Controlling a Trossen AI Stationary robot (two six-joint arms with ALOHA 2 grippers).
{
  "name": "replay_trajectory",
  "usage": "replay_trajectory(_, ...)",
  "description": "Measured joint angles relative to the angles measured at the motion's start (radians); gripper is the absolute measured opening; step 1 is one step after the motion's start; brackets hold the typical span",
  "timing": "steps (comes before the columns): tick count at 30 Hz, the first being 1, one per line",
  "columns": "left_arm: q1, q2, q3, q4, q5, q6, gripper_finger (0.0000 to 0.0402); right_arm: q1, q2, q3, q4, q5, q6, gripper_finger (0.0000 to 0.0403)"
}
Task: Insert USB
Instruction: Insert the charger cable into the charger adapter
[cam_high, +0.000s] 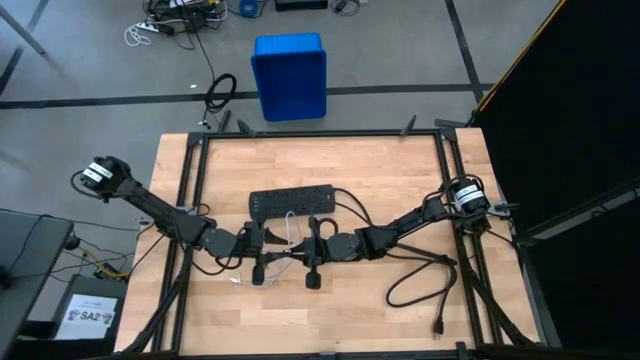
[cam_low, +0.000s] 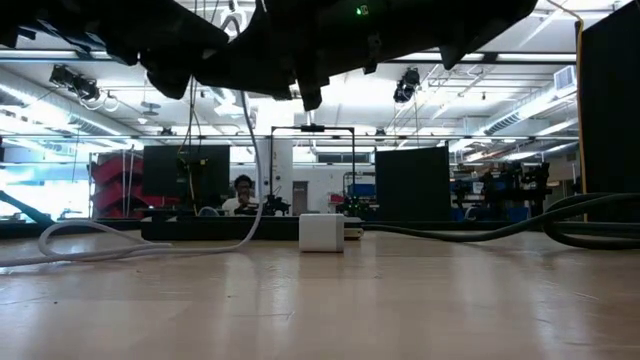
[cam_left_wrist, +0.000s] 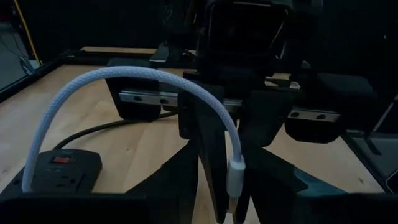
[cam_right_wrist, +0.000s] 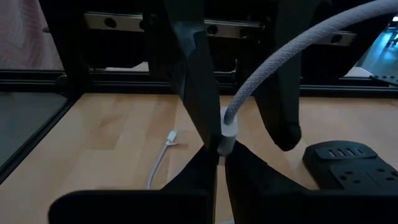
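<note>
Both grippers meet above the middle of the wooden table (cam_high: 400, 330). Between them arches the USB (cam_left_wrist: 134, 76), a thin whitish braided cable with a small pale plug end. That plug is pinched in the closed right gripper (cam_right_wrist: 217, 163), and the left gripper (cam_left_wrist: 231, 214) sits partway open beside the same plug. Behind them lies the black power strip (cam_high: 292, 203), and the thick black power cord (cam_high: 420, 285) loops rightward. Bare wood stays open along the near edge. One small white cube adapter (cam_low: 321, 232) sits at mid-table.
</note>
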Motion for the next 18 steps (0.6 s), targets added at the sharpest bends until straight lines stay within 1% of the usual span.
replay_trajectory(13,0.0,0.0,0.0,-0.031,-0.019,-0.026,0.0108,0.0,0.0,0.0,0.003,0.003,0.0,0.0)
replay_trajectory(16,0.0,0.0,0.0,-0.038,-0.018,-0.026,0.009,-0.001,0.0,0.0,0.002,0.003,0.001,0.0)
replay_trajectory(18,0.0,0.0,0.0,-0.038,-0.018,-0.025,0.0066,-0.001,0.0,0.0,0.002,0.007,0.001,0.0)
